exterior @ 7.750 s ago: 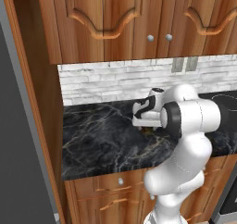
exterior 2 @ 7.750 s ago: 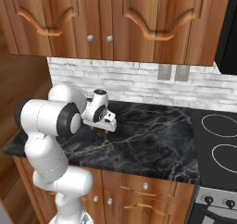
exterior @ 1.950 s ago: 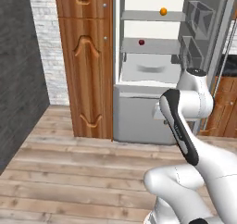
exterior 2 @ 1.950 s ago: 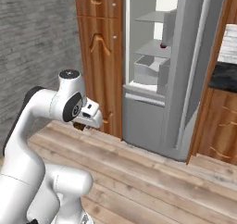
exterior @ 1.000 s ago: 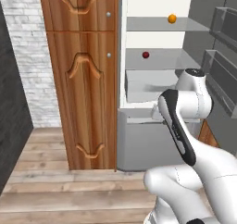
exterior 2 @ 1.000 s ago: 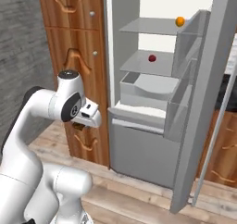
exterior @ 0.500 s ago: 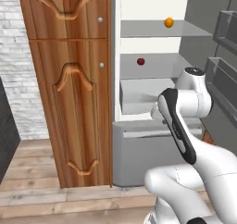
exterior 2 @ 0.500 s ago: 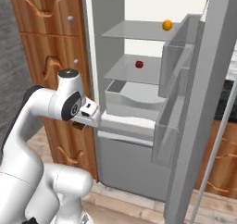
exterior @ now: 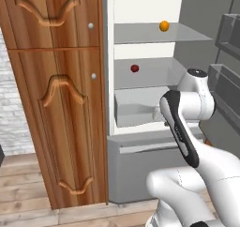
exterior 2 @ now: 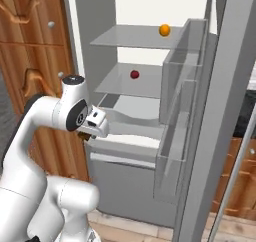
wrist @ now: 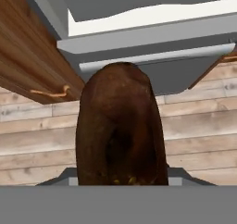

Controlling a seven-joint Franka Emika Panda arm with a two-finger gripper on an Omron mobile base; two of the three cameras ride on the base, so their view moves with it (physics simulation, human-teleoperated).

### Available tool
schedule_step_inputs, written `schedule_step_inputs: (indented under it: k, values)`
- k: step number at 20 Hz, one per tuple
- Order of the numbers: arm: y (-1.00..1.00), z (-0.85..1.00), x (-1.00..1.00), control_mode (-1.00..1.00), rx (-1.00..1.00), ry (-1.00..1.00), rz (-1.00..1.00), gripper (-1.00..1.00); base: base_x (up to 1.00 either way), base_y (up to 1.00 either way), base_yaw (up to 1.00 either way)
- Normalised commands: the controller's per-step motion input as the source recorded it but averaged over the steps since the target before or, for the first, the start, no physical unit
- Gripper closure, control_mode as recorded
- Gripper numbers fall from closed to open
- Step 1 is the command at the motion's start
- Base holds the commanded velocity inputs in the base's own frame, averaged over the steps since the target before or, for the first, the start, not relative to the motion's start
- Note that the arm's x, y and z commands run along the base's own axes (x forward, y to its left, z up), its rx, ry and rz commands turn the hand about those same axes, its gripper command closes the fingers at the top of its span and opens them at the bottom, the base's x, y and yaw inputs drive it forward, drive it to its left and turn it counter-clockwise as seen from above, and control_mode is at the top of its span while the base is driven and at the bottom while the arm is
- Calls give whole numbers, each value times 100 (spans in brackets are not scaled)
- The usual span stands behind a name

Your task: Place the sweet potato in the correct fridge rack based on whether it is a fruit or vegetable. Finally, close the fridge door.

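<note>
The sweet potato (wrist: 121, 126), dark brown and oblong, looms large in the hand view and hides the fingertips. My gripper (exterior 2: 90, 133) is shut on it, held in front of the fridge's lower part, left of the open compartment. Inside, the upper fridge rack (exterior 2: 131, 38) (exterior: 140, 34) carries an orange ball (exterior 2: 164, 30) (exterior: 163, 26). The lower rack (exterior 2: 122, 83) (exterior: 150, 73) carries a red ball (exterior 2: 134, 74) (exterior: 134, 68). The fridge door (exterior 2: 227, 111) stands wide open at the right, with clear bins (exterior 2: 182, 66) on its inner side.
A deep grey drawer tub (exterior 2: 131, 114) (exterior: 136, 111) sits under the lower rack, with the grey freezer drawer front (exterior: 140, 167) (wrist: 152, 56) below it. Carved wooden cabinet doors (exterior: 56, 94) stand left of the fridge. Wooden floor (wrist: 199, 126) lies in front.
The base has driven closer to the fridge, so the fridge and cabinet look larger in both base views. The arm keeps its pose with the sweet potato in the gripper.
</note>
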Motion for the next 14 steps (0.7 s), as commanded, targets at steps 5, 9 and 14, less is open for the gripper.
schedule_step_inputs:
  k: [5,9,14]
  values:
    - [0,0,0,100,0,0,0,100,57,-2,-12]
    - [0,0,0,100,0,0,0,100,49,-16,-9]
    - [0,0,0,100,0,0,0,100,47,-21,-4]
